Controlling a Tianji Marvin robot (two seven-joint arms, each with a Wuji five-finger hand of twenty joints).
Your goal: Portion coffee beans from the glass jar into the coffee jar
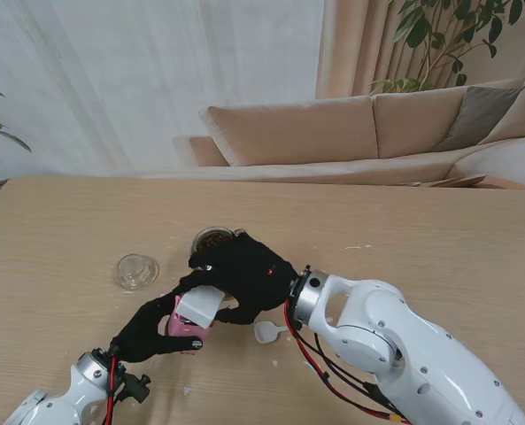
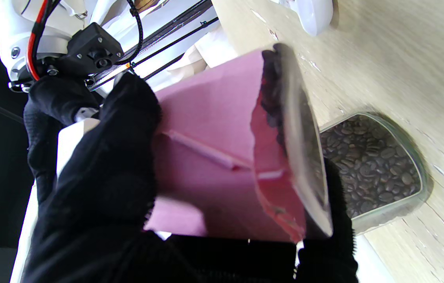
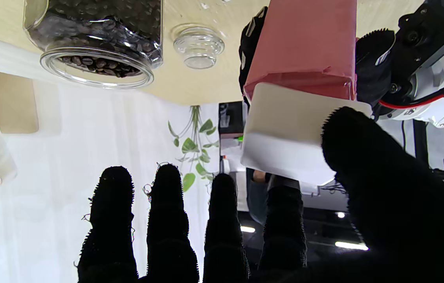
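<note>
Stand view shows the black-gloved left hand (image 1: 151, 332) wrapped around a pink, white-lidded coffee jar (image 1: 194, 315), lifted off the pale wooden table (image 1: 58, 239) and tilted. The black-gloved right hand (image 1: 244, 274) sits on the far side of that jar, its thumb resting against the white lid (image 1: 200, 304) while the other fingers spread out past it. Just beyond the right hand's knuckles stands the clear glass jar of dark coffee beans (image 1: 212, 237), mouth open. To the left of both hands, apart from them, lies a small clear glass lid (image 1: 136, 271). A small white scoop-like piece (image 1: 266, 332) lies on the table just beside the right wrist.

From the left wrist camera, the fingers (image 2: 100, 173) clamp the pink body of the coffee jar (image 2: 206, 157), and dark beans show behind the jar's clear end face (image 2: 300, 149). The glass bean jar (image 2: 371, 169) stands on the table just past it, full of beans.

From the right wrist camera, four fingers (image 3: 167, 220) are extended and apart, closing on nothing, while the thumb (image 3: 367, 165) touches the white lid (image 3: 285, 133) of the coffee jar. Whether the right hand bears any of the jar's weight cannot be told. The bean jar (image 3: 96, 39) and glass lid (image 3: 198, 45) lie beyond the fingertips.
</note>
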